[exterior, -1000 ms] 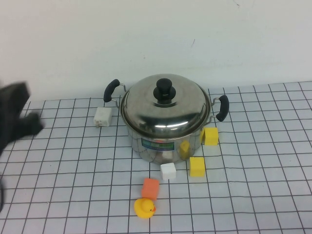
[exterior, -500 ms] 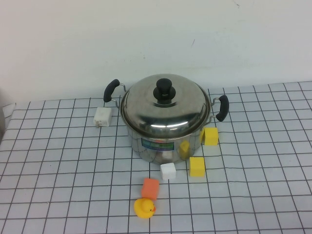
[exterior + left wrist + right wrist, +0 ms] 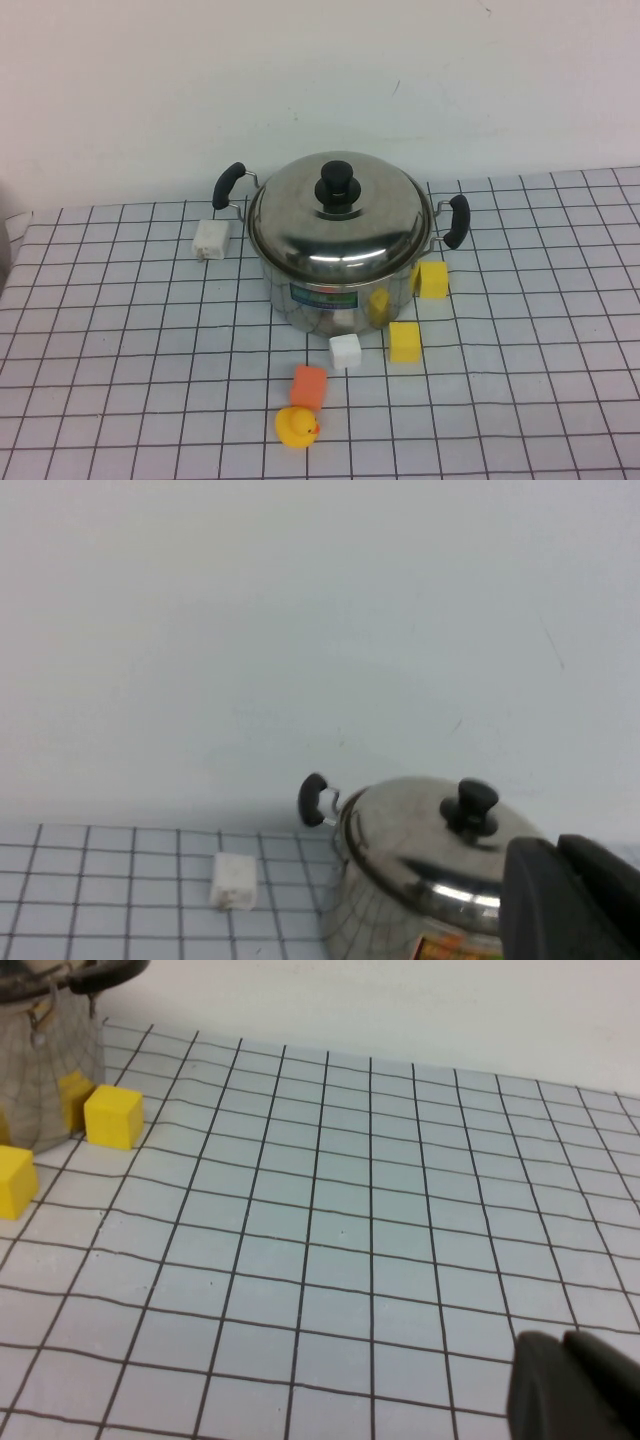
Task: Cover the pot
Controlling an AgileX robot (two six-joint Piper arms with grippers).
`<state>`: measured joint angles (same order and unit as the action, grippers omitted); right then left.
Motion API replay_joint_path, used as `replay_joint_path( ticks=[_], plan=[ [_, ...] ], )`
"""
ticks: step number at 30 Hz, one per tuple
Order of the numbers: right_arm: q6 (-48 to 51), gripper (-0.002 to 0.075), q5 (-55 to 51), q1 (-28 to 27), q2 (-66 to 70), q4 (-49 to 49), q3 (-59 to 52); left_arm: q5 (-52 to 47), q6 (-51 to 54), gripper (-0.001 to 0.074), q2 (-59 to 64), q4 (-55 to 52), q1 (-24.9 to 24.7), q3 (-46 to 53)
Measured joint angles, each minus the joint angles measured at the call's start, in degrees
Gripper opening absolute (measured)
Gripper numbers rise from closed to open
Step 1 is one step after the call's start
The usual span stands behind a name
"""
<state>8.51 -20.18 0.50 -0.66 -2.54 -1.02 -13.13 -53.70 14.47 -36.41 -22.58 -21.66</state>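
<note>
The shiny steel pot [image 3: 335, 298] with black side handles and a blue-green label stands at the middle back of the checked table. The domed steel lid [image 3: 350, 235] with a black knob [image 3: 338, 184] sits on it and closes it. Neither arm shows in the high view. In the left wrist view the left gripper [image 3: 560, 846] is shut and empty, drawn back to the left of the pot [image 3: 385, 920], with the lid [image 3: 420, 830] beyond it. In the right wrist view the right gripper [image 3: 563, 1343] is shut and empty over bare table, well right of the pot [image 3: 45, 1070].
A white block [image 3: 210, 240] lies left of the pot. Two yellow cubes [image 3: 433, 279] [image 3: 404, 341], a white cube [image 3: 344, 350], an orange cube [image 3: 309, 385] and a yellow duck [image 3: 296, 427] lie in front of it. A white wall stands behind.
The dark left arm at the left edge of the high view one second ago has withdrawn out of that view. The pot, lid and toys have not moved.
</note>
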Motion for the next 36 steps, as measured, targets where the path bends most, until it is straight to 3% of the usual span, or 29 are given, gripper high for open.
replay_joint_path(
  ticks=[3, 7, 13, 18, 21, 36],
  plan=[
    [0.0, 0.0009, 0.0, 0.0, 0.0, 0.0, 0.0, -2.1, 11.5, 0.0, -2.0, 7.9, 1.0, 0.6],
    [0.0, 0.0009, 0.0, 0.0, 0.0, 0.0, 0.0, -3.1, 27.1, 0.0, -6.2, 18.8, 5.9, 3.2],
    [0.0, 0.0009, 0.0, 0.0, 0.0, 0.0, 0.0, -1.1, 37.0, 0.0, -13.6, 32.4, 15.4, 13.4],
    [0.0, 0.0009, 0.0, 0.0, 0.0, 0.0, 0.0, 0.0, 37.3, 0.0, -15.0, 33.9, 17.9, 22.6],
    [0.0, 0.0009, 0.0, 0.0, 0.0, 0.0, 0.0, -5.0, 36.9, 0.0, -15.1, 34.0, 18.1, 22.7],
    [0.0, 0.0009, 0.0, 0.0, 0.0, 0.0, 0.0, -6.4, 36.9, 0.0, -15.1, 35.2, 18.1, 22.4]
  ],
)
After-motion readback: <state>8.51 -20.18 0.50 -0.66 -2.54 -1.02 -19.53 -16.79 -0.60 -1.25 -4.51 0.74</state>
